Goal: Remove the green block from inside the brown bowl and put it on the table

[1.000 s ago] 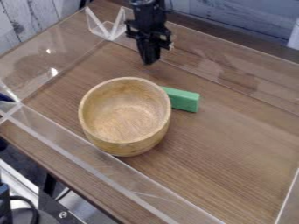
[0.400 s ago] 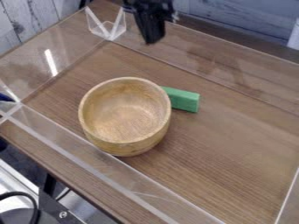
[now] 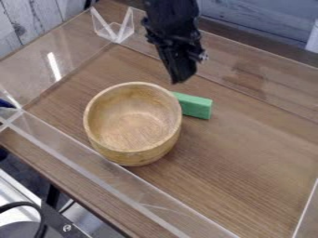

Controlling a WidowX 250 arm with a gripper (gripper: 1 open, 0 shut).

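Already the flat green block (image 3: pixel 192 106) lay on the grainy table (image 3: pixel 248 158), touching the round wooden bowl (image 3: pixel 133 122); the gripper (image 3: pixel 181 71) hung clenched, empty.

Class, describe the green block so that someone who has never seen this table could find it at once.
Find the round wooden bowl on the walled wooden table. Touching the bowl's right side, lying flat on the tabletop, is the green block. It is the only bright green, flat-faced thing there.

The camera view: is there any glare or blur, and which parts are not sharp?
Camera view: pale glare streaks lie on the clear acrylic wall at left; the dark tool looks smeared and soft; the brown bowl and green block are fairly sharp; the table shows even, soft light.
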